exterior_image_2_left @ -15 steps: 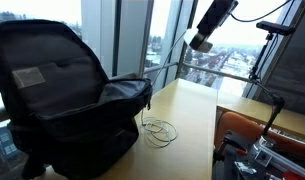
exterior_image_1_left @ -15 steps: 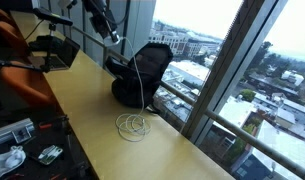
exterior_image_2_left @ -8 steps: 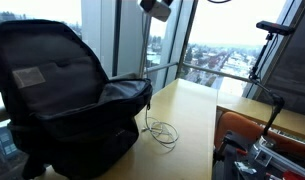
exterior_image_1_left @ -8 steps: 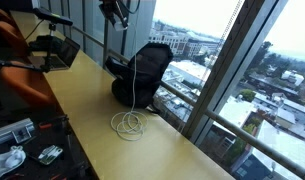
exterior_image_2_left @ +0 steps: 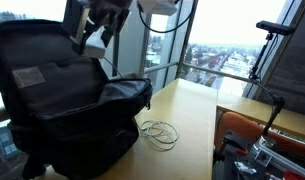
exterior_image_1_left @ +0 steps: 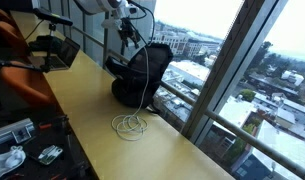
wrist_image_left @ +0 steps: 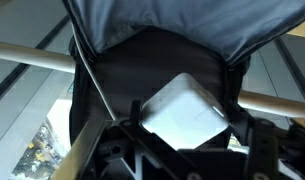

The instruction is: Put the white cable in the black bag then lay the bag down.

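The black bag [exterior_image_1_left: 140, 75] stands upright and open on the wooden table by the window in both exterior views [exterior_image_2_left: 62, 100]. My gripper [exterior_image_1_left: 125, 28] hangs above the bag's open top [exterior_image_2_left: 92, 40] and is shut on the white charger block [wrist_image_left: 182, 112] of the white cable. The thin cord [exterior_image_1_left: 144, 85] hangs from the block down the bag's front to loose coils [exterior_image_1_left: 130, 124] on the table, also seen in an exterior view [exterior_image_2_left: 160, 133]. The wrist view looks into the bag's dark opening [wrist_image_left: 162, 60].
An orange chair [exterior_image_1_left: 14, 60] and a black stand are at the table's far end. Dark clutter with white gadgets [exterior_image_1_left: 17, 150] lies on the near side. Window glass and a rail [exterior_image_1_left: 207, 85] run just behind the bag. An orange chair [exterior_image_2_left: 257, 135] sits by the table edge.
My gripper has moved with the charger block from beside the bag to above its open top, and lower. The hanging cord has followed; the coils on the table shifted slightly.
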Motion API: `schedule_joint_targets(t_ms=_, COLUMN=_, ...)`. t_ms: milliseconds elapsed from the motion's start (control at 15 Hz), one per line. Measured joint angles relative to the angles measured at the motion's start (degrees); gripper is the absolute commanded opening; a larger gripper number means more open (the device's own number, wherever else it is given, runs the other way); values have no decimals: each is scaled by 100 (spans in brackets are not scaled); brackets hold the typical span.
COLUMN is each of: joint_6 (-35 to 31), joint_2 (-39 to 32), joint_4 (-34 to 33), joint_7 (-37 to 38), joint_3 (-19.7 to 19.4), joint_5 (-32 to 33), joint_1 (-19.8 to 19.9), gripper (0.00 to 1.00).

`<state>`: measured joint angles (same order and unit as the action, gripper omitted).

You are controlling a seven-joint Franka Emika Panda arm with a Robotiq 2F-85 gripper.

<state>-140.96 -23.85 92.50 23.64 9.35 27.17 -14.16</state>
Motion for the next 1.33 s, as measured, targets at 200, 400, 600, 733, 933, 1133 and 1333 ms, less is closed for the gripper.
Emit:
schedule_joint_targets(t_ms=200, joint_6=26, joint_2=-726, joint_4=-868, joint_7=-403, joint_3=-207, joint_5=-250, joint_1=-119, gripper=96)
schedule_joint_targets(t_ms=400, joint_6=139, joint_2=-1148, joint_4=-1502, joint_7=-715, joint_3=-347, joint_5=-486, joint_1=-185, gripper=100)
schedule_joint_targets(t_ms=600, joint_6=447, joint_2=-1202, joint_4=-1778, joint_7=-851, joint_3=-398, joint_5=-638, joint_1=-243, gripper=100)
schedule_joint_targets(t_ms=733, joint_6=610, joint_2=-1050, joint_4=-1718, joint_7=-845, joint_3=-430, joint_5=-661, joint_1=-285, gripper=100)
schedule_joint_targets(t_ms=933, joint_6=779, joint_2=-447, joint_4=-1120, joint_7=-810, joint_3=-475, joint_5=-659, joint_1=-230, gripper=100)
schedule_joint_targets(t_ms=1133, joint_6=1126, joint_2=339, joint_4=-234, joint_7=-810, joint_3=-666, joint_5=-659, joint_1=-128, gripper=100)
schedule_joint_targets(t_ms=1333, joint_6=1283, joint_2=1007, joint_4=746, joint_7=-844, joint_3=-713, joint_5=-662, joint_1=147, gripper=100)
